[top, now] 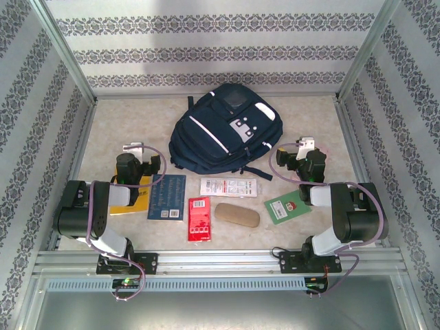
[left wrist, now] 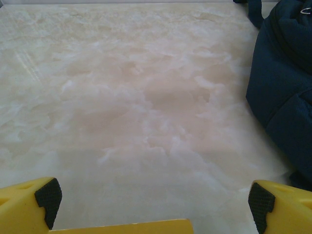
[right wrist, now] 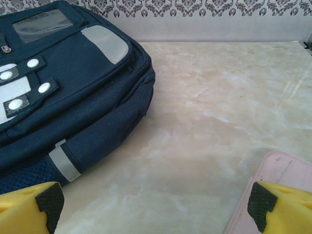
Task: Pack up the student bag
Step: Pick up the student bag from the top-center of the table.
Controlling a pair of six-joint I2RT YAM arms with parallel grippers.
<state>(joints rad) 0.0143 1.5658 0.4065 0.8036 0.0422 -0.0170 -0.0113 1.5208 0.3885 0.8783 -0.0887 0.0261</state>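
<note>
- The student bag lies flat at the far middle of the counter, front patches up, its top end near the back wall.
- Bare counter opens on either side of the bag, out to the metal rails at the foot of the patterned side walls.
- A row of flat things lies between the bag and the arm bases: a yellow book, a blue book, a red packet, a white packet, a tan case and a green booklet.
- The left gripper hangs over bare counter left of the bag. Its fingers are spread wide, holding nothing and touching nothing. The bag's dark side runs along the right edge of the left wrist view.
- The right gripper sits at the bag's right side, and its fingers are also spread wide and empty. Open counter runs ahead of it to the back wall.
- A pale pink flat edge lies by the right-hand finger. Whether they touch cannot be told.
</note>
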